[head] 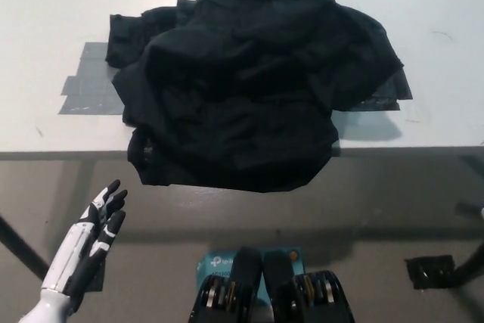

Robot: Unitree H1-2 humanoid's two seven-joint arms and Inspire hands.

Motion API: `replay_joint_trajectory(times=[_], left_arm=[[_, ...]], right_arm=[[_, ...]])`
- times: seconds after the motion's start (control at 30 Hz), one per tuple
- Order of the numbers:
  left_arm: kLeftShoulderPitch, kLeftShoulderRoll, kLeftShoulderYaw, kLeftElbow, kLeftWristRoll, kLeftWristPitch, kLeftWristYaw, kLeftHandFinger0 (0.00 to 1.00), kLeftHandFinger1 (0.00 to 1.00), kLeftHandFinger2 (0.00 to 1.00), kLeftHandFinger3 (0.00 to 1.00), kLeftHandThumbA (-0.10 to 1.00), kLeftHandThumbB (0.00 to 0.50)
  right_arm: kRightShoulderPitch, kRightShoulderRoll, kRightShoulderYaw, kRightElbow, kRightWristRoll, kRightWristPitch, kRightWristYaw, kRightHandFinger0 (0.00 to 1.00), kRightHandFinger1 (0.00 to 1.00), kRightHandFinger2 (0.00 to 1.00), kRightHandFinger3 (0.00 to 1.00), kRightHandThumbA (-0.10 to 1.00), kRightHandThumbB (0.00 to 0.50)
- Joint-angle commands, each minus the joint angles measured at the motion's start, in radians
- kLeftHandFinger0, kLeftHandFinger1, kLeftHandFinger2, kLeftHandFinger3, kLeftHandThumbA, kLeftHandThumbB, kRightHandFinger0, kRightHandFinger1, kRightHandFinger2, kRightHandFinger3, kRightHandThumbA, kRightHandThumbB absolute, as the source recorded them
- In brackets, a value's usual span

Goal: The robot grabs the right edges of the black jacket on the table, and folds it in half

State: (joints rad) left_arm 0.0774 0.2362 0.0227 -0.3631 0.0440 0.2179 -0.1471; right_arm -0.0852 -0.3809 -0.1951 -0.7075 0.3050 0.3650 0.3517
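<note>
Jacket of crumpled black fabric [242,85] lies heaped on the pale grey table top [45,5], up and to the right of my white left hand [87,251] and well apart from it. From my remote seat I see that hand at the lower left of the head view, below the table's near edge, palm turned sideways, dark-tipped fingers [112,200] spread apart and holding nothing. The garment's lower hem spills over the table's front edge, hanging just past it, above and right of the hand. Its cloth is bunched in thick folds, with one flap reaching left toward a patch of grey tape strips [89,85] stuck flat on the table, directly above the hand. A second dark patch [393,88] pokes out from beneath the jacket's far right side, far across from the hand. Below the table I make out a grey floor, and a teal box with white lettering [219,262] sits low in the view, to the right of the hand. A small black block [429,270] rests on the floor farther right. My black right hand is out of sight in this view.
</note>
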Motion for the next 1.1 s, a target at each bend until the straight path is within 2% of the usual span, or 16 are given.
replay_joint_trajectory(times=[0.0, 0.07, 0.1, 0.13, 0.17, 0.2, 0.33, 0.37, 0.43, 0.53, 0.63, 0.83, 0.9, 1.03, 1.07], left_arm=[[0.008, 0.010, 0.022, -0.014, -0.051, -0.021, -0.013, 1.00, 1.00, 1.00, 1.00, 0.92, 0.088], [0.015, 0.007, 0.015, -0.014, -0.049, -0.027, -0.015, 1.00, 1.00, 1.00, 1.00, 0.93, 0.081], [0.015, 0.004, 0.011, -0.012, -0.049, -0.029, -0.016, 1.00, 1.00, 1.00, 1.00, 0.93, 0.081], [0.015, 0.009, 0.015, -0.005, -0.058, -0.040, -0.020, 1.00, 1.00, 1.00, 1.00, 0.93, 0.081], [0.020, 0.009, 0.018, -0.006, -0.060, -0.042, -0.019, 1.00, 1.00, 1.00, 1.00, 0.93, 0.082], [0.019, 0.012, 0.020, -0.004, -0.063, -0.045, -0.022, 1.00, 1.00, 1.00, 1.00, 0.93, 0.075], [0.012, 0.024, 0.024, -0.005, -0.057, -0.042, -0.021, 1.00, 1.00, 1.00, 1.00, 0.93, 0.057], [0.013, 0.023, 0.023, 0.001, -0.059, -0.056, -0.021, 1.00, 1.00, 1.00, 1.00, 0.92, 0.050], [0.024, 0.016, 0.025, 0.005, -0.067, -0.057, -0.020, 1.00, 1.00, 1.00, 1.00, 0.92, 0.072], [0.045, 0.016, 0.026, 0.000, -0.071, -0.057, -0.021, 1.00, 1.00, 1.00, 1.00, 0.93, 0.077], [0.059, 0.017, 0.019, -0.012, -0.066, -0.047, -0.026, 1.00, 1.00, 1.00, 1.00, 0.93, 0.059], [0.072, 0.016, 0.016, -0.010, -0.056, -0.051, -0.023, 1.00, 1.00, 1.00, 1.00, 0.91, 0.006], [0.077, 0.014, 0.017, -0.008, -0.055, -0.057, -0.020, 1.00, 1.00, 1.00, 1.00, 0.92, 0.024], [0.085, 0.013, 0.021, -0.013, -0.057, -0.051, -0.017, 1.00, 1.00, 1.00, 1.00, 0.92, 0.009], [0.086, 0.015, 0.021, -0.012, -0.053, -0.050, -0.016, 1.00, 1.00, 1.00, 1.00, 0.92, 0.004]], right_arm=[[0.162, 0.201, 0.101, 0.284, -0.140, -0.384, -0.059, 1.00, 1.00, 1.00, 1.00, 1.00, 0.191], [0.162, 0.234, 0.114, 0.396, -0.141, -0.385, -0.056, 1.00, 1.00, 1.00, 1.00, 1.00, 0.254], [0.162, 0.237, 0.112, 0.418, -0.140, -0.385, -0.055, 1.00, 1.00, 1.00, 1.00, 1.00, 0.256], [0.161, 0.250, 0.122, 0.498, -0.145, -0.400, -0.051, 1.00, 1.00, 1.00, 1.00, 1.00, 0.225], [0.158, 0.253, 0.124, 0.515, -0.149, -0.410, -0.047, 1.00, 1.00, 1.00, 1.00, 1.00, 0.217], [0.161, 0.244, 0.131, 0.534, -0.159, -0.398, -0.044, 1.00, 1.00, 1.00, 1.00, 1.00, 0.171], [0.163, 0.235, 0.133, 0.566, -0.153, -0.403, -0.034, 1.00, 1.00, 1.00, 1.00, 1.00, 0.111], [0.165, 0.229, 0.131, 0.579, -0.149, -0.409, -0.028, 1.00, 1.00, 1.00, 1.00, 1.00, 0.117], [0.183, 0.229, 0.129, 0.573, -0.143, -0.410, -0.028, 1.00, 1.00, 1.00, 1.00, 1.00, 0.118], [0.202, 0.230, 0.141, 0.570, -0.156, -0.423, -0.029, 1.00, 1.00, 1.00, 1.00, 1.00, 0.109], [0.215, 0.217, 0.166, 0.570, -0.216, -0.455, -0.042, 1.00, 1.00, 1.00, 1.00, 1.00, 0.162], [0.227, 0.210, 0.184, 0.554, -0.210, -0.453, -0.042, 1.00, 1.00, 1.00, 1.00, 1.00, 0.137], [0.230, 0.209, 0.185, 0.553, -0.211, -0.454, -0.043, 1.00, 1.00, 1.00, 1.00, 1.00, 0.138], [0.226, 0.204, 0.187, 0.550, -0.214, -0.453, -0.041, 1.00, 1.00, 1.00, 1.00, 1.00, 0.129], [0.227, 0.204, 0.187, 0.548, -0.209, -0.452, -0.039, 1.00, 1.00, 1.00, 1.00, 1.00, 0.112]])
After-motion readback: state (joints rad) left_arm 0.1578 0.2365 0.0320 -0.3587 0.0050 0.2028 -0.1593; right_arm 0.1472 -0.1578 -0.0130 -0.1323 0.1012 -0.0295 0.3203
